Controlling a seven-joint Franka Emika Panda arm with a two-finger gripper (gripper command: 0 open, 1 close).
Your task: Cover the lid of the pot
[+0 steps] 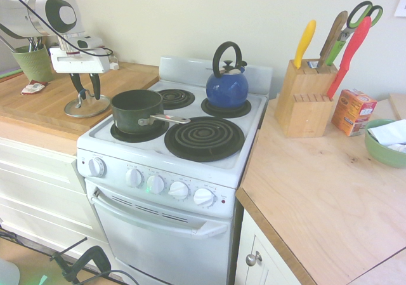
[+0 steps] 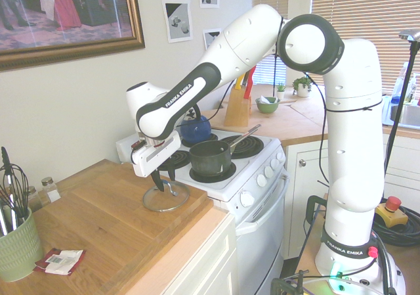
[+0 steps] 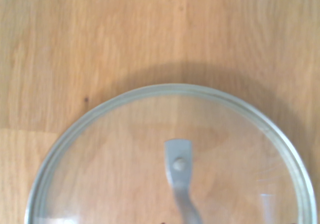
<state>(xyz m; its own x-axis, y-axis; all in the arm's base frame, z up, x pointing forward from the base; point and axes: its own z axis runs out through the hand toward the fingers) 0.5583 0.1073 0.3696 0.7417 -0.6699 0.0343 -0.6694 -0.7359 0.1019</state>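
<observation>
The lid (image 1: 72, 112) is clear glass with a metal rim and lies flat on the wooden counter (image 1: 38, 101) left of the stove. It appears again as the lid (image 2: 164, 202) and fills the wrist view as the lid (image 3: 125, 159). My gripper (image 1: 85, 94) points straight down over its loop knob (image 3: 179, 179), one finger on each side, with a narrow gap still showing. From the other side the gripper (image 2: 164, 184) stands just above the glass. The dark pot (image 1: 134, 107) sits uncovered on the front left burner with its long handle pointing right, seen also as the pot (image 2: 210, 158).
A blue kettle (image 1: 227, 87) stands on the back right burner. A knife block (image 1: 303, 101), an orange box (image 1: 353, 111) and a green bowl (image 1: 383, 149) occupy the right counter. A green utensil cup (image 2: 16, 246) and a small packet (image 2: 60, 260) are at the left counter's far end.
</observation>
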